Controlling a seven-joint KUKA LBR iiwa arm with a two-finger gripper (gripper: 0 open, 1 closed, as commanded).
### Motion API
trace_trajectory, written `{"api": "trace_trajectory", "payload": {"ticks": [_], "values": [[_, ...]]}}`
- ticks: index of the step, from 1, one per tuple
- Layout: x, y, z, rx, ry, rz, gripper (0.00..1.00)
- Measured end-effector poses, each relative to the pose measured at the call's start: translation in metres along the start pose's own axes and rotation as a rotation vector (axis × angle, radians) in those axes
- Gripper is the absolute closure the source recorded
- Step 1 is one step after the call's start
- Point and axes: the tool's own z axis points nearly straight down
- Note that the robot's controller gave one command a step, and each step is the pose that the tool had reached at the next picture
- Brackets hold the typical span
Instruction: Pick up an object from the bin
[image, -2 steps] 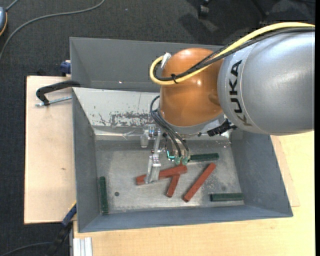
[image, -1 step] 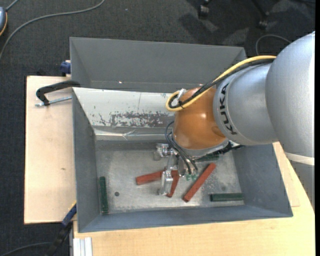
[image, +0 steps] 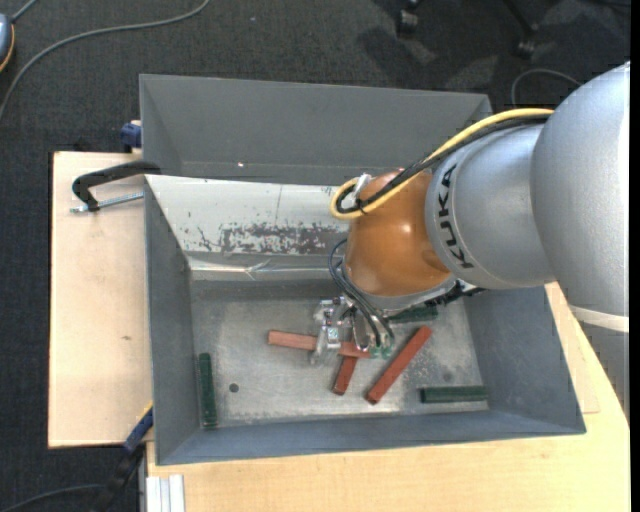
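Near middle of bin (image: 250, 385) | gripper (image: 335, 338) low beside short red-brown bar (image: 344, 376)

The big arm (image: 540, 200) runs off the right side. Its orange cover (image: 395, 240) hides some of the bin (image: 300, 130) floor but most of a dark green stick (image: 412, 314) shows just under it.

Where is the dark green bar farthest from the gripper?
In the camera view, the dark green bar lies alone by the bin's left wall, near its lower corner, well left of the gripper.
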Motion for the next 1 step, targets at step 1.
{"api": "trace_trajectory", "payload": {"ticks": [1], "values": [[-0.0067,-0.0285,-0.1741,0.001,-0.016,-0.056,1.0]]}}
